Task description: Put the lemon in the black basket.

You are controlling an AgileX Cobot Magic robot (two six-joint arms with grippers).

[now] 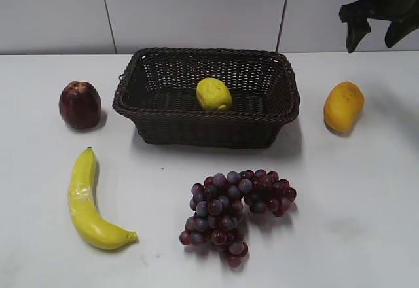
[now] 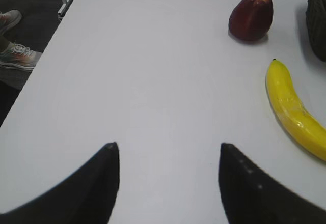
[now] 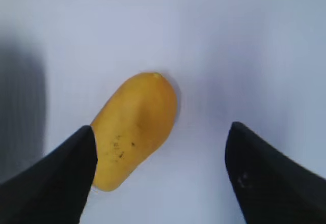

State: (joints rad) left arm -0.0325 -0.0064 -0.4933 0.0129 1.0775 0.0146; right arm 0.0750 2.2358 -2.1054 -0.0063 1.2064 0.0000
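Observation:
The pale yellow, bumpy lemon (image 1: pixel 214 94) lies inside the black basket (image 1: pixel 206 126), a dark woven wicker basket at the middle back of the table. My right gripper (image 1: pixel 376 26) hangs open and empty high at the upper right, above the orange-yellow mango. In the right wrist view its jaws (image 3: pixel 160 130) are wide apart over the table with the mango just below. My left gripper (image 2: pixel 168 145) is open and empty over bare table at the left; it does not show in the exterior view. A corner of the basket (image 2: pixel 318 20) shows at that view's right edge.
A dark red apple (image 1: pixel 80 105) sits left of the basket, also in the left wrist view (image 2: pixel 251 16). A banana (image 1: pixel 88 201) lies front left. Purple grapes (image 1: pixel 236 209) lie in front of the basket. A mango (image 1: pixel 343 106) lies right of it. The table's left edge and floor (image 2: pixel 25 40) show.

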